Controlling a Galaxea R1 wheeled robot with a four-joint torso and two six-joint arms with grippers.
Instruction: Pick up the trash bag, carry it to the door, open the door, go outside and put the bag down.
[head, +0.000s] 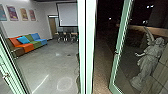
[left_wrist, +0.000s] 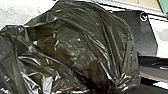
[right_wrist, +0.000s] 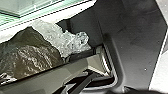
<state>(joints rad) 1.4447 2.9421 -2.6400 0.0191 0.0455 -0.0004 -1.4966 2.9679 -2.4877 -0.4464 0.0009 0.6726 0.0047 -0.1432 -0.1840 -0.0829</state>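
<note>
Dark trash bag (left_wrist: 75, 45) right by left gripper (left_wrist: 140, 72)

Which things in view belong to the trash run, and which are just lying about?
For the job:
black trash bag, large in the left wrist view
green-framed glass door, right side of the head view

Just around:
multicoloured sofa
blue cushion
winged statue
white screen
posters on the wall

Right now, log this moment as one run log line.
trash bag: close in both wrist views, hold unclear | pale door frame: upright, mid head view | colorful sofa: indoors, left | winged statue: right, darker side
</note>
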